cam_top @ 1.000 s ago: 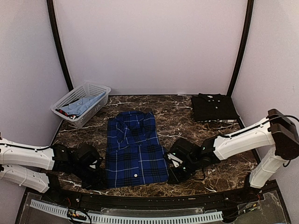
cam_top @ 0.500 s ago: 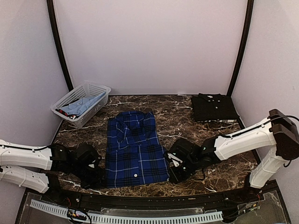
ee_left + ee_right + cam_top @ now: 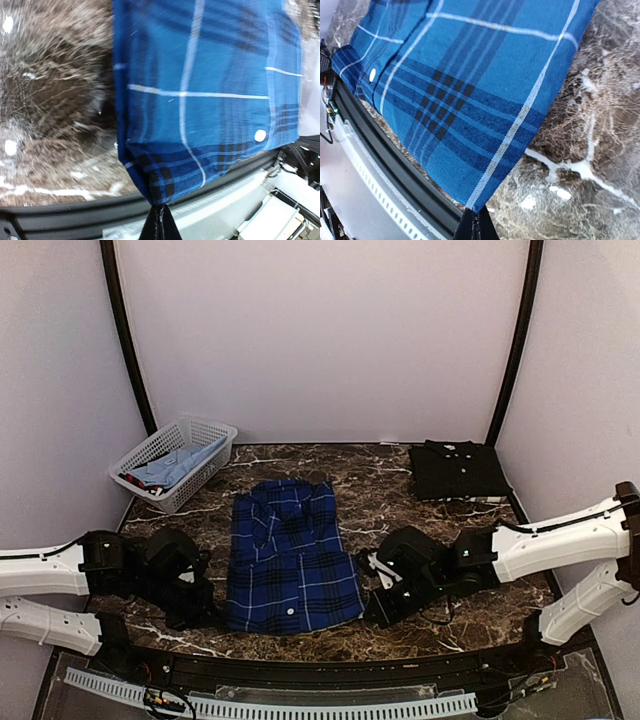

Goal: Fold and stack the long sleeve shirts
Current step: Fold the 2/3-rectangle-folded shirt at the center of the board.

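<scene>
The blue plaid shirt (image 3: pixel 290 558) lies lengthwise at the middle of the table, collar toward the back. My left gripper (image 3: pixel 222 620) is shut on its near left hem corner (image 3: pixel 152 192), with the cloth pinched at the fingertips. The right gripper (image 3: pixel 368 615) is shut on the near right hem corner (image 3: pixel 482 202). Both corners hang just above the marble near the table's front rail. A white button (image 3: pixel 260 135) shows on the hem between them. The black shirt (image 3: pixel 460 472) lies folded at the back right, away from both grippers.
A white lattice basket (image 3: pixel 205 430) holding light blue cloth stands at the back left. The black front rail (image 3: pixel 320 665) runs close under both grippers. Bare marble (image 3: pixel 400 500) lies between the two shirts.
Both grippers have shut on the plaid shirt's near hem corners and raised them slightly. The near hem has drawn back from the rail, and both arms have pulled a little outward.
</scene>
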`<state>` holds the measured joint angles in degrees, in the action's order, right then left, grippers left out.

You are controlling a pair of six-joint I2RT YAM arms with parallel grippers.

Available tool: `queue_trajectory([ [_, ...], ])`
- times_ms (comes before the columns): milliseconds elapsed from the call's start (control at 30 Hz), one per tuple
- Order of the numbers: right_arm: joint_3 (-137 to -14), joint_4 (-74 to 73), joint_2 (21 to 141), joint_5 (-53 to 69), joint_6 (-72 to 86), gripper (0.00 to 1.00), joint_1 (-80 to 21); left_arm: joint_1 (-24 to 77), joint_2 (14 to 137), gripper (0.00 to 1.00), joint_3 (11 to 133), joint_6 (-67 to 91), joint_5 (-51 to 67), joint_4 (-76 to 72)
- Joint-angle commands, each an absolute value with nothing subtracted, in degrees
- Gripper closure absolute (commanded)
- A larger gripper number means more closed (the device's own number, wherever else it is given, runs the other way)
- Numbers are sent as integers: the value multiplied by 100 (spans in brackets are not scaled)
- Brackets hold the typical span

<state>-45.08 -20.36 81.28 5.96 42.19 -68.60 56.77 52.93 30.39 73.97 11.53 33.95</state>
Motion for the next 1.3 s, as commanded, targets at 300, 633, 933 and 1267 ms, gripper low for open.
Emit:
queue_trajectory([
  [300, -6956, -2673, 8676, 421, 2992, 100, -5271, 4235, 6236, 100, 5333, 5297, 576, 3990],
  [633, -10284, -1684, 12633, 1189, 2620, 100, -3955, 2385, 10001, 100, 7184, 4057, 23, 2045],
  [933, -10935, -1497, 14075, 1628, 2940, 100, -3920, 2403, 11461, 100, 7515, 4531, -112, 1648],
  [1267, -7136, -497, 11691, 1356, 3107, 100, -4091, 3693, 10389, 100, 5861, 5498, -57, 1191],
])
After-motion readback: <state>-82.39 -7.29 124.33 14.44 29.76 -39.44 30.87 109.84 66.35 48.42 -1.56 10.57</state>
